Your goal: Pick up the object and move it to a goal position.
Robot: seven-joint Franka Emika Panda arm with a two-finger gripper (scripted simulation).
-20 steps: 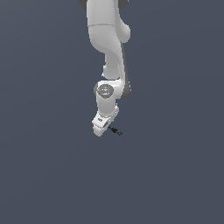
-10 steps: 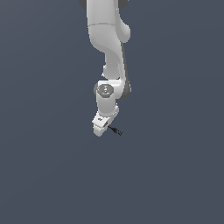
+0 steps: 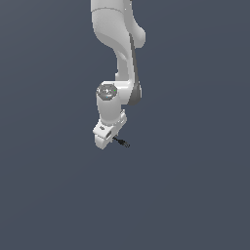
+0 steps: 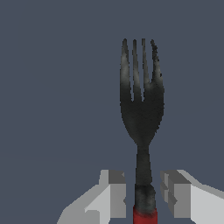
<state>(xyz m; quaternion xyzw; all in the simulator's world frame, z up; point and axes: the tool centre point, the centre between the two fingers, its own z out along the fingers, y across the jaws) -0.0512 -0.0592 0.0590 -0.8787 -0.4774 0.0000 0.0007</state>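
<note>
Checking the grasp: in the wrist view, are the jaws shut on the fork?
No, the fork stands between the fingers with gaps showing on both sides.

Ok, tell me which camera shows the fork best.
The wrist view: the fork fills the frame, four dark tines clear, red handle starting between the gripper fingers. The exterior view shows only a tiny dark sliver beside the gripper.

Honestly not much going on besides the main action. All that's left is a flat, dark slate-blue surface filling the whole exterior view edge to edge (no seams, marks or texture that I can make out). The wrist view shows the same plain blue-grey backdrop, evenly lit, with only a very faint lighter band low down.
</note>
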